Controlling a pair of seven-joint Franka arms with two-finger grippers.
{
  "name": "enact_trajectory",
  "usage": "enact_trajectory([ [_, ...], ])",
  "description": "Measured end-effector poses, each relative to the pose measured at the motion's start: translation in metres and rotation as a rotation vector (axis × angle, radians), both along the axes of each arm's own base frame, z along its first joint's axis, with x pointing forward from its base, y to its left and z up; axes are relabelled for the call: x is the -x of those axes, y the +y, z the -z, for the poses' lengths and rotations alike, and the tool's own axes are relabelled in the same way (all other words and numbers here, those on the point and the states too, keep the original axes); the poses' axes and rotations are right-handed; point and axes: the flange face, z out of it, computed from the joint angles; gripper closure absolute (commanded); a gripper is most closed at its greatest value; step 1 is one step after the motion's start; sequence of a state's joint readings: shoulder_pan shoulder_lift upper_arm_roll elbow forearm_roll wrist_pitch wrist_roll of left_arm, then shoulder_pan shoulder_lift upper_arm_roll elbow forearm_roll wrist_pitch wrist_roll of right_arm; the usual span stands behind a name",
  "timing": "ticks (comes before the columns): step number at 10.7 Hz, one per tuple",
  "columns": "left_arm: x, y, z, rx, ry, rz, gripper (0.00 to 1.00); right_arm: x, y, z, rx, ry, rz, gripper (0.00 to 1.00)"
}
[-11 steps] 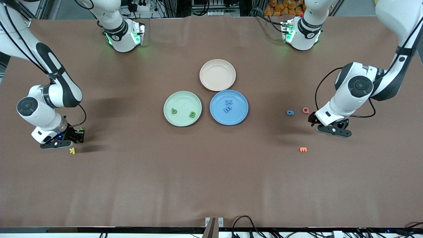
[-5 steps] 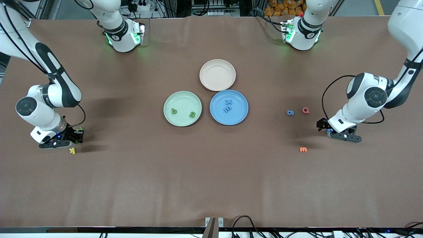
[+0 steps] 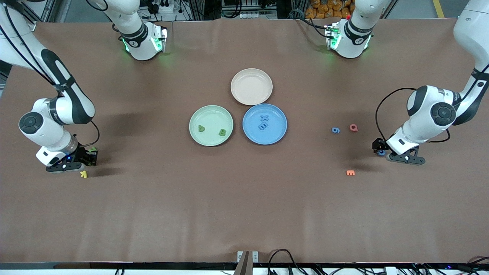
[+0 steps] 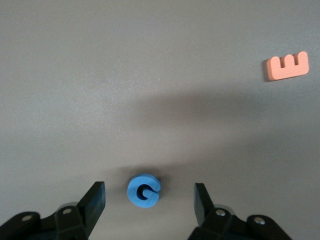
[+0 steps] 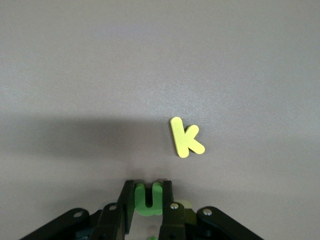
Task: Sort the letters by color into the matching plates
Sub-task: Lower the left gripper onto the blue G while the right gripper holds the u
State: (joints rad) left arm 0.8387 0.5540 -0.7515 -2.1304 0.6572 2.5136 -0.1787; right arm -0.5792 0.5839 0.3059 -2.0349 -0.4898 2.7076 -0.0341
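Note:
My left gripper [image 4: 149, 200] is open and low over the table, with a blue letter G [image 4: 144, 190] lying between its fingers and touching neither. My right gripper [image 5: 148, 192] is shut on a green letter U [image 5: 149, 198] just above the table at the right arm's end. At the table's middle, the pale green plate [image 3: 211, 114] holds two green letters [image 3: 201, 128] [image 3: 222, 132]. The blue plate [image 3: 277, 131] beside it holds a blue X [image 3: 264, 118] and a blue E [image 3: 263, 126]. A blue 9 [image 3: 335, 130] lies on the table between the blue plate and my left gripper [image 3: 380, 149].
A beige plate [image 3: 251, 86] sits farther from the front camera than the two plates. A red Q [image 3: 353, 127] lies beside the blue 9. An orange E [image 3: 350, 173] lies nearer the camera. A yellow K [image 5: 185, 137] rests just off the right gripper's tips.
The left gripper has moved away from the red Q toward the left arm's end of the table and now straddles the blue G. The right arm has barely moved.

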Motion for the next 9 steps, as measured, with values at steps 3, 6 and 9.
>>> enact_trajectory([
  [3, 0.001, 0.008, 0.003, 0.005, 0.005, -0.015, 0.27, -0.001, 0.002, -0.001, -0.002, -0.003, -0.003, 1.0],
  [6, 0.005, 0.014, 0.014, 0.024, 0.022, -0.029, 0.32, -0.009, 0.022, -0.007, -0.023, -0.022, 0.02, 1.0],
  [9, 0.006, 0.013, 0.018, 0.032, 0.03, -0.029, 0.37, -0.019, 0.058, -0.016, -0.045, -0.028, 0.037, 1.0],
])
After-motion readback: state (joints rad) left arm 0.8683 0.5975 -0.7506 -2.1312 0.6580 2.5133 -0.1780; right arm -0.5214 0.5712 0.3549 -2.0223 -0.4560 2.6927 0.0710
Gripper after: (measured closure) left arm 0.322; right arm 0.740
